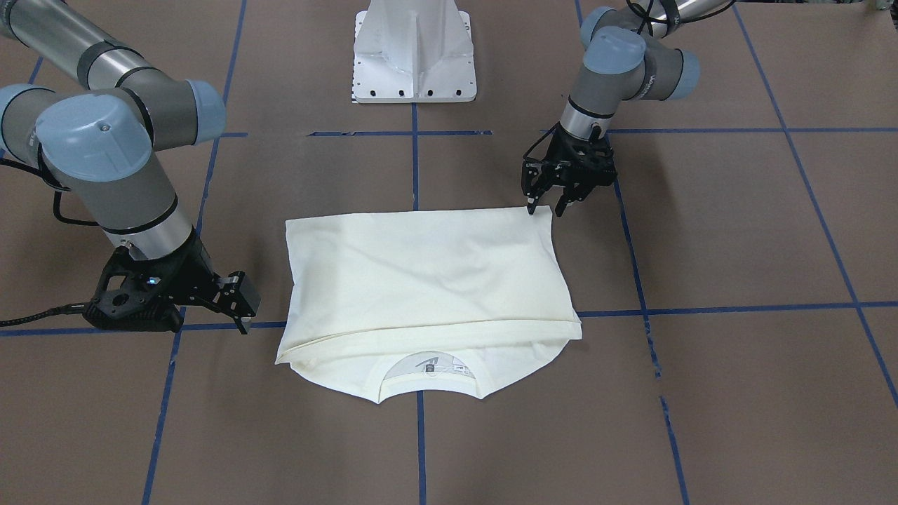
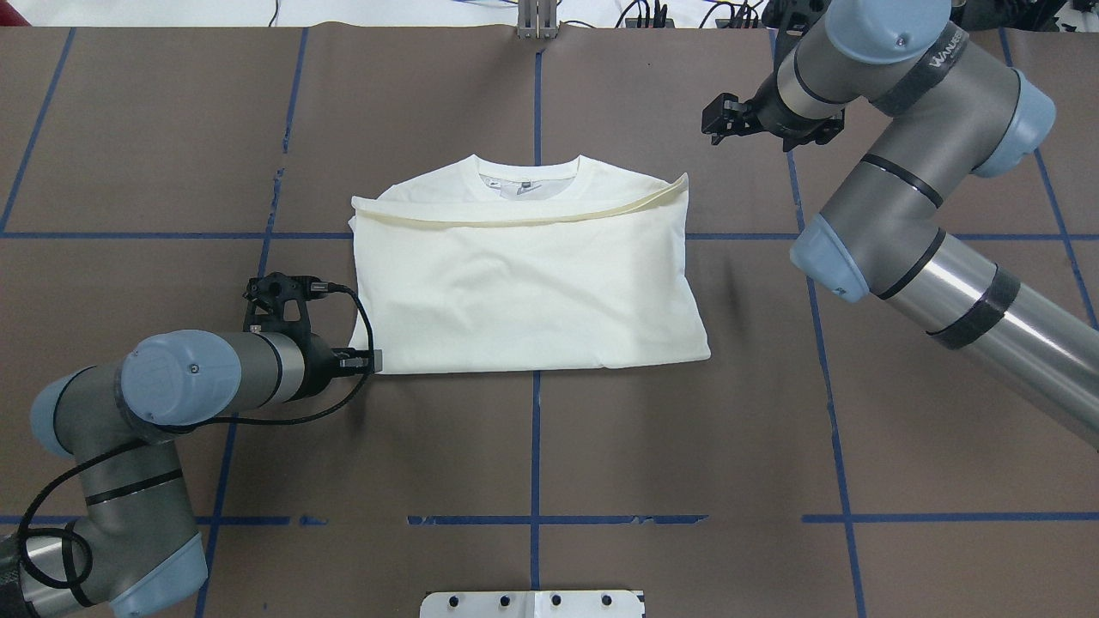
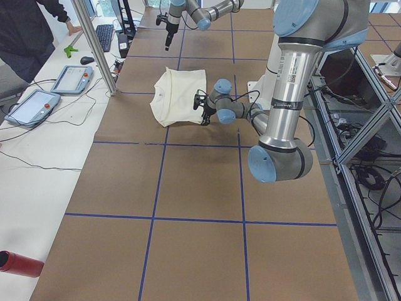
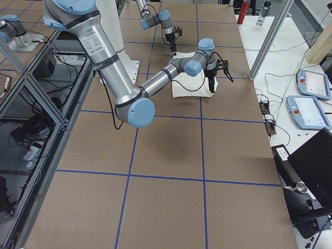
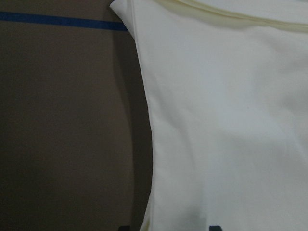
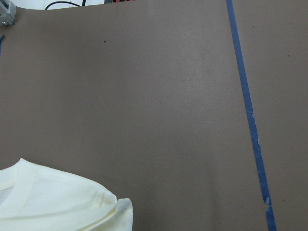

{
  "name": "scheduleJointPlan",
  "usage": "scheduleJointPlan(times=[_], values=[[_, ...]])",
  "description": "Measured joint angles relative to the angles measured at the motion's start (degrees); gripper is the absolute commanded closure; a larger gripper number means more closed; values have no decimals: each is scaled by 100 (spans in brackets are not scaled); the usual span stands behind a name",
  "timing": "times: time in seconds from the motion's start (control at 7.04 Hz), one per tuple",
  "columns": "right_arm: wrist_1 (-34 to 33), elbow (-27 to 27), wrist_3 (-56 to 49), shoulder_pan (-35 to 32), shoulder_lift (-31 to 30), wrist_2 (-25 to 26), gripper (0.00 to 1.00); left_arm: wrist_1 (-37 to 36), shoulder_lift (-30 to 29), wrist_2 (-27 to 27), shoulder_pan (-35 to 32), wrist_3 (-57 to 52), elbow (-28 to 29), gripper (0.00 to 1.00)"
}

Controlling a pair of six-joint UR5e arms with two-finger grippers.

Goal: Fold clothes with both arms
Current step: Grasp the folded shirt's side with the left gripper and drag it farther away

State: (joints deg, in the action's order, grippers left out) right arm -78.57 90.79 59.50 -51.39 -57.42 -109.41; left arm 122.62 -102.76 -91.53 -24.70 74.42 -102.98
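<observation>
The cream shirt (image 2: 524, 292) lies folded on the brown table, plain side up, its collar (image 2: 528, 176) on the far side from the robot. The print is hidden. In the front-facing view the shirt (image 1: 421, 273) fills the middle. My left gripper (image 1: 546, 208) is open and low, its fingertips straddling the shirt's near corner on my left; it also shows in the overhead view (image 2: 369, 360). The left wrist view shows the shirt's edge (image 5: 149, 120) close up. My right gripper (image 2: 717, 120) is open and empty, raised beyond the shirt's far corner on my right, and shows in the front-facing view (image 1: 243, 312).
The white pedestal base (image 1: 414, 49) stands at the robot's side of the table. Blue tape lines (image 2: 535, 446) grid the brown surface. In the exterior left view a side bench holds tablets (image 3: 69, 78), a metal post (image 3: 97, 50) stands by it, and a person (image 3: 31, 25) stands there.
</observation>
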Motion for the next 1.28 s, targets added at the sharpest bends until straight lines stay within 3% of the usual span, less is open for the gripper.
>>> scheduleJointPlan(times=[0.14, 0.28, 1.28], values=[[0, 0, 0, 0, -4, 4, 0, -1, -6, 2, 17, 2, 21, 86], [0, 0, 0, 3, -5, 6, 0, -1, -18, 3, 23, 2, 25, 100], [-6, -8, -8, 7, -6, -9, 0, -9, -24, 6, -51, -241, -32, 100]])
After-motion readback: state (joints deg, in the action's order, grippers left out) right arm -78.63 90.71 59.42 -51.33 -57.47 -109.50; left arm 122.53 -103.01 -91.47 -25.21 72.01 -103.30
